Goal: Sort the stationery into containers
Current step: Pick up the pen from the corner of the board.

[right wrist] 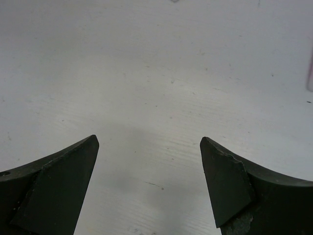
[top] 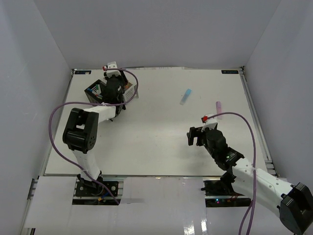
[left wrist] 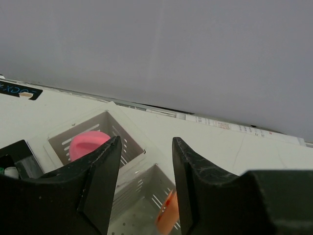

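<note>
My left gripper (top: 115, 87) hangs open over the containers at the far left. In the left wrist view its jaws (left wrist: 145, 147) stand apart above two white mesh boxes. The farther box (left wrist: 117, 128) holds a pink-capped cylinder (left wrist: 87, 145). The nearer box (left wrist: 142, 188) holds an orange marker (left wrist: 167, 218) beside my right finger (left wrist: 190, 171). The black container (top: 95, 91) sits to the left and also shows in the left wrist view (left wrist: 19, 155). A light-blue block (top: 186, 96) and a lilac block (top: 219, 106) lie on the table. My right gripper (top: 194, 136) is open and empty over bare table (right wrist: 149, 147).
The white table (top: 156, 142) is boxed in by grey walls at the back and sides. A purple cable loops off each arm. The lilac block's edge (right wrist: 310, 73) shows at the right of the right wrist view.
</note>
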`<move>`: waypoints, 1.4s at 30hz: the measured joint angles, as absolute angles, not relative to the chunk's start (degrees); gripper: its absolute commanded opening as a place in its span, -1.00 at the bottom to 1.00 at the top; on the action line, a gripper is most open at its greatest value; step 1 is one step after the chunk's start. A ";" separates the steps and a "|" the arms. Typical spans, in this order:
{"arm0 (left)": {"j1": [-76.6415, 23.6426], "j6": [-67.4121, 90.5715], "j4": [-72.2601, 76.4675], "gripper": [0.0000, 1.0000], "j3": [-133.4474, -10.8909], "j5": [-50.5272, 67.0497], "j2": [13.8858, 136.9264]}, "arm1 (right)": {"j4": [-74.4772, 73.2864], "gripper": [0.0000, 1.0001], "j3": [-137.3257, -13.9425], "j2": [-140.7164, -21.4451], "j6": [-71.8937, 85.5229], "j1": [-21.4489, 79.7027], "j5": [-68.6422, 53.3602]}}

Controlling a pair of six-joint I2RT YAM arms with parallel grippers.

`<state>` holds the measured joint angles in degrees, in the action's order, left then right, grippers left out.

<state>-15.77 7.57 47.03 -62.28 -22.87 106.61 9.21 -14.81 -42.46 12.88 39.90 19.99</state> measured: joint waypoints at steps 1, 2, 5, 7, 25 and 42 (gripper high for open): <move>-15.77 7.79 46.54 0.14 -62.02 -22.76 106.43 | 8.51 0.81 -15.27 -43.35 13.19 39.72 21.37; -15.77 8.01 46.46 0.18 -61.58 -22.63 106.19 | 7.68 0.81 -15.94 -44.34 13.58 39.42 22.76; -15.77 8.58 44.73 0.32 -60.25 -22.28 104.47 | 4.75 0.82 -19.29 -47.72 15.42 36.07 26.09; -15.77 9.02 42.70 0.43 -59.53 -21.82 102.52 | 3.11 0.82 -21.71 -49.78 16.53 32.53 27.29; -15.75 13.85 -2.22 0.96 -70.37 -2.24 81.91 | -4.49 0.93 -50.52 -89.58 17.10 3.03 17.23; -15.75 16.56 -10.48 0.96 -61.54 7.84 76.03 | -6.48 -0.10 -57.84 -101.91 11.99 1.98 12.40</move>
<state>-15.75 16.56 -10.48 -61.54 7.84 76.03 -6.48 -57.84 -101.91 11.99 1.98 12.40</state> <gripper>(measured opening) 0.979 0.554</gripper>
